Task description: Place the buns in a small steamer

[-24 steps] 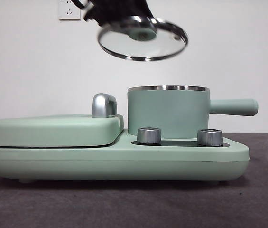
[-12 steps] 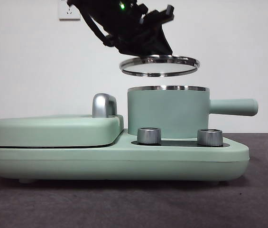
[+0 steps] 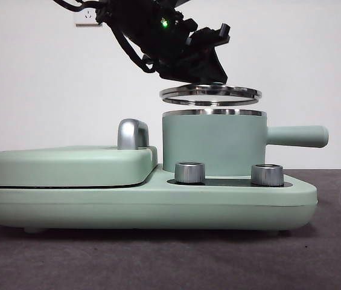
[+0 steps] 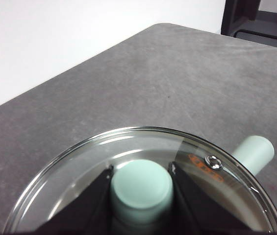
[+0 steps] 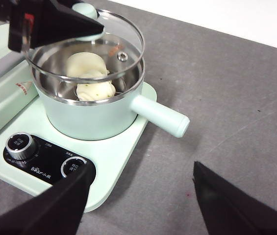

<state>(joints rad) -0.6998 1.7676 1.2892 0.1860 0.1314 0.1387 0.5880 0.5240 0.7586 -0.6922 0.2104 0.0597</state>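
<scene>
Grey tabletop (image 5: 236,98): my left gripper (image 4: 140,183) clamps the lid (image 3: 210,92) knob above the small steamer (image 3: 213,145) (buns (image 5: 90,78) inside); right gripper (image 5: 138,200), at its 5 o'clock, spread wide.

I can read "Bear" in white letters on the black control panel (image 5: 47,161), between its two knobs. The tiny words near them and the orange print on the glass lid (image 4: 204,169) are too small.

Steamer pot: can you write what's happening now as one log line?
left tool: shut on lid knob | lid: just above steamer, not seated | buns: inside | right tool: open, waiting
</scene>
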